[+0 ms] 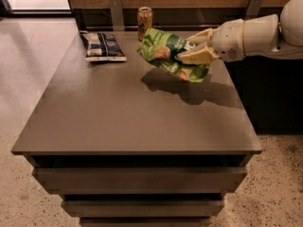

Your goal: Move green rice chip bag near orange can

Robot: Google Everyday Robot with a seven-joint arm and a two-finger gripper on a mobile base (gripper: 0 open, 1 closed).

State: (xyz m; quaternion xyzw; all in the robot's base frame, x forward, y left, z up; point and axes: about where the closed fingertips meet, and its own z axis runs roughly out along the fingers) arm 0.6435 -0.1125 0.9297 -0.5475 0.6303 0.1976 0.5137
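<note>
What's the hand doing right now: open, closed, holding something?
Hand: closed on the green rice chip bag, held clear above the table, right of the orange can.

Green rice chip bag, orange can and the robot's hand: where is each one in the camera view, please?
green rice chip bag [158, 48]: camera view, left part of its front.
orange can [145, 21]: camera view, middle of its side.
hand [187, 50]: camera view, between the fingertips, shut on the bag's right part.
</note>
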